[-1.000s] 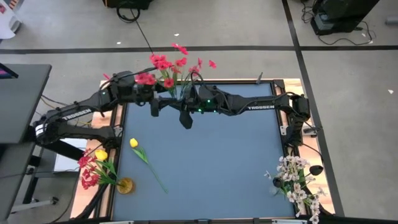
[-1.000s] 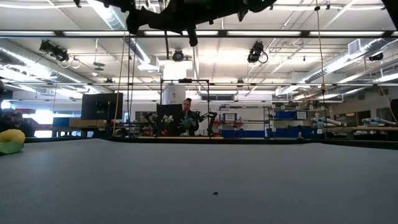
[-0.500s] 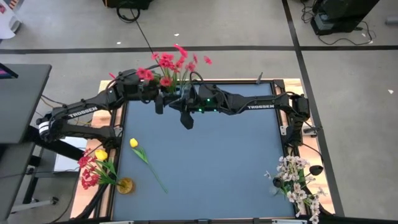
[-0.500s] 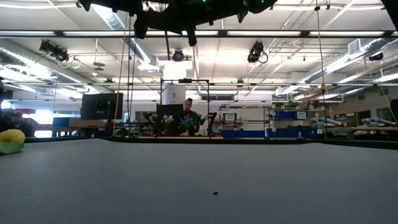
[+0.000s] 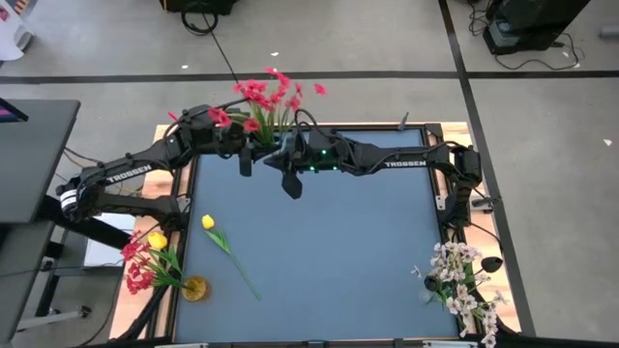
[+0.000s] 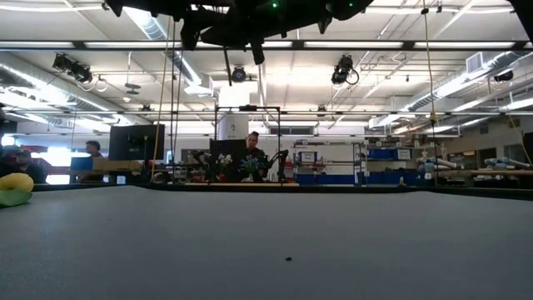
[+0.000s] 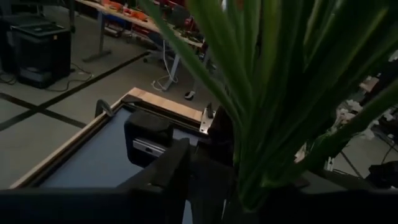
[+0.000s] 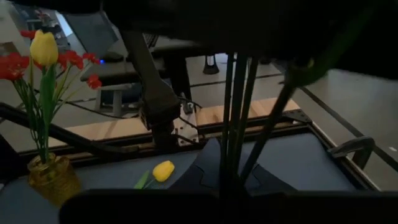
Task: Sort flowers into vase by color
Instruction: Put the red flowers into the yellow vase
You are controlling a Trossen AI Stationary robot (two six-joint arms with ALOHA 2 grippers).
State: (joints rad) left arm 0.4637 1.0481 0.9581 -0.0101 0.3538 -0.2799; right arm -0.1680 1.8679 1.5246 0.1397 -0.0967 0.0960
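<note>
Red flowers point(image 5: 259, 97) held in the right gripper point(image 5: 280, 155) jaws – left gripper point(image 5: 250, 147) jaws' gap hidden by stems

Your two dark six-joint arms reach in from either side and meet at the upper centre of the high view. The left two-finger gripper point(image 5: 253, 153) sits just left of the right two-finger gripper point(image 5: 287, 164), whose fingers are pressed together, both wrists raised
</note>
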